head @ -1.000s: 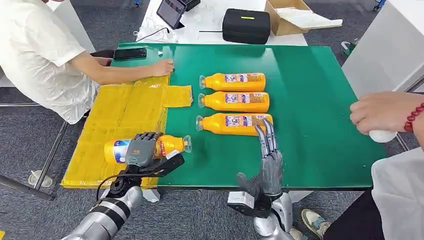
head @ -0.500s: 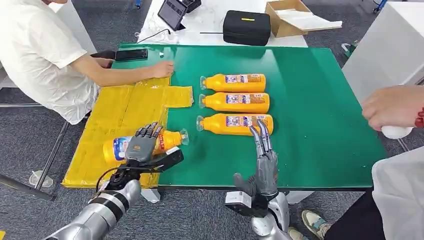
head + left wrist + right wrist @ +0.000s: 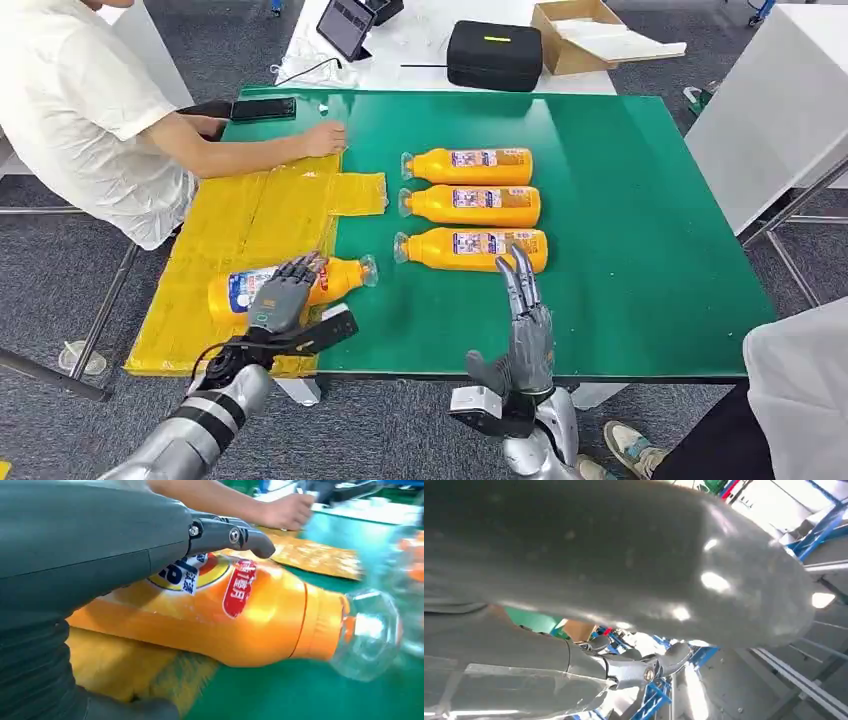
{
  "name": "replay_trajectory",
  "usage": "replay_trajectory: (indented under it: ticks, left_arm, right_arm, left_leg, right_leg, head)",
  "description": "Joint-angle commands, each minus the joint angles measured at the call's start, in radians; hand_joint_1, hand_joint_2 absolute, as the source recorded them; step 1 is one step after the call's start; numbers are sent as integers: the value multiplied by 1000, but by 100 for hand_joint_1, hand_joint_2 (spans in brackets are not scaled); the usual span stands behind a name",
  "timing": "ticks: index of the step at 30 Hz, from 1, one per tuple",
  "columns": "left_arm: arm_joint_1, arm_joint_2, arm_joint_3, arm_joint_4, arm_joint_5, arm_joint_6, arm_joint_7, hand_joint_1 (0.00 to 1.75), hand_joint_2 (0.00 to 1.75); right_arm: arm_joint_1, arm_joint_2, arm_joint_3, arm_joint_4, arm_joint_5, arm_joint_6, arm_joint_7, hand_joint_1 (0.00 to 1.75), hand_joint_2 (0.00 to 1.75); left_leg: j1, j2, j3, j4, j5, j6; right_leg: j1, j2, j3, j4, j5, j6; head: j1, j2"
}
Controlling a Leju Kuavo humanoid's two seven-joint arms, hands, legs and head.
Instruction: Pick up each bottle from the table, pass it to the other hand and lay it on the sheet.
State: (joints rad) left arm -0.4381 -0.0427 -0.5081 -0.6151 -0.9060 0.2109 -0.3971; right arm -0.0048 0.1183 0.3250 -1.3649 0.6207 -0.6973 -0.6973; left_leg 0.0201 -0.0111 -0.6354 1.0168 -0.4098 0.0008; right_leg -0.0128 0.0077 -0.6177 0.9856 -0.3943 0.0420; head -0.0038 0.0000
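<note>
Green desk [image 3: 620, 250] fills my view from above, with a yellow sheet [image 3: 250, 230] draped over its left edge and near-left corner. A seated person at the far left rests a hand [image 3: 325, 137] on the sheet's far edge. A second person's hand, which a moment ago hovered over the desk's right edge, has gone.

Three orange bottles [image 3: 470, 207] lie in a row on the desk's middle, caps toward the sheet. A fourth bottle [image 3: 345, 277] lies on its side across the sheet's right edge, body on the yellow, clear cap over the green.

My left hand [image 3: 278, 300] covers that bottle from above. A second ago my fingers wrapped it; now they have lifted and straightened, one fingertip reaching past the label in my wrist view. I judge the bottle released, so this one counts as delivered.

My right hand [image 3: 527, 320] stands upright at the near edge, empty, fingers straight, just before the nearest bottle [image 3: 470, 249], my likely next pick.
</note>
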Motion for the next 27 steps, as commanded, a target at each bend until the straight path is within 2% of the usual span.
replay_trajectory:
  ticks: [1,5,6,7,8,11,15,18,19,20,22,23,25,27]
  left_arm:
    - [108,44,-69,-258,34,-43,-24,0,175]
    - [159,59,-94,-394,113,-33,-70,0,175]
    - [166,57,-101,-415,139,-28,-83,0,175]
    - [194,60,-98,-464,177,-21,-104,0,175]
    - [217,54,-95,-497,202,-16,-116,0,175]
    - [265,36,-100,-585,281,3,-150,0,175]
    - [292,16,-111,-632,323,22,-157,0,175]
    - [295,14,-117,-637,324,22,-156,0,175]
    - [304,8,-108,-645,351,32,-164,0,175]
    - [309,5,-107,-650,359,35,-167,0,175]
    - [336,-15,-86,-675,413,26,-166,0,175]
    - [348,-30,-73,-684,448,14,-162,0,175]
    - [368,-61,-48,-698,519,-13,-146,0,175]
    - [382,-83,-37,-708,572,-30,-127,0,175]
  right_arm:
    - [-12,-23,5,37,2,-1,-1,0,0]
    - [-6,-16,-23,32,35,-1,-1,0,0]
    - [-16,-46,-37,31,19,24,6,0,0]
    - [-22,-21,-36,121,61,-1,-1,0,0]
    - [-33,-29,-44,148,81,-1,-1,0,0]
    - [-33,-33,-102,134,140,-1,-1,0,0]
    - [-32,-45,-142,122,187,-1,-1,0,0]
    - [-33,-55,-140,121,178,-1,-1,0,0]
    - [-33,-46,-177,140,247,-1,-1,0,175]
    - [-33,-41,-206,147,289,-1,-1,0,175]
    - [-45,-54,-296,182,490,-1,63,0,175]
    - [-56,-80,-302,213,530,-1,106,0,175]
    - [-62,-104,-350,199,584,-1,108,0,175]
    - [-71,-126,-370,208,604,-1,111,0,175]
  left_leg:
    - [-1,2,2,-1,-1,1]
    - [0,2,-1,0,-1,1]
    - [0,2,-2,0,-1,1]
    - [-1,2,1,0,-2,1]
    - [0,3,-1,-1,-2,1]
    - [0,3,1,-1,-2,1]
    - [-1,1,-5,0,-1,1]
    - [-1,2,-2,0,-2,1]
    - [-1,1,-4,0,-2,1]
    - [0,1,-6,0,-1,1]
    - [-1,1,-4,-1,-1,1]
    - [0,1,-6,-1,-1,1]
    - [-1,1,0,-1,-3,2]
    - [-1,0,-6,0,-1,1]
  right_leg:
    - [0,1,1,0,-1,-1]
    - [0,0,-2,0,-1,-2]
    - [0,0,-2,0,-1,-1]
    - [0,0,0,0,-2,-2]
    - [1,1,-1,-1,-1,-1]
    - [0,1,-1,-1,-1,-1]
    - [0,0,-5,-1,0,0]
    - [0,0,-3,-1,-2,-1]
    - [0,0,-4,-1,-1,-1]
    - [0,0,-5,-1,0,-1]
    - [0,-1,-4,-1,-1,-1]
    - [0,0,-6,-1,0,-1]
    - [-1,-2,0,-2,-2,-1]
    - [-1,-2,-5,-1,-1,0]
  head:
    - [0,0]
    - [0,0]
    - [0,0]
    - [0,0]
    - [-1,0]
    - [-1,0]
    - [0,0]
    - [0,0]
    - [0,0]
    - [0,0]
    - [0,0]
    - [0,0]
    - [0,0]
    - [0,0]
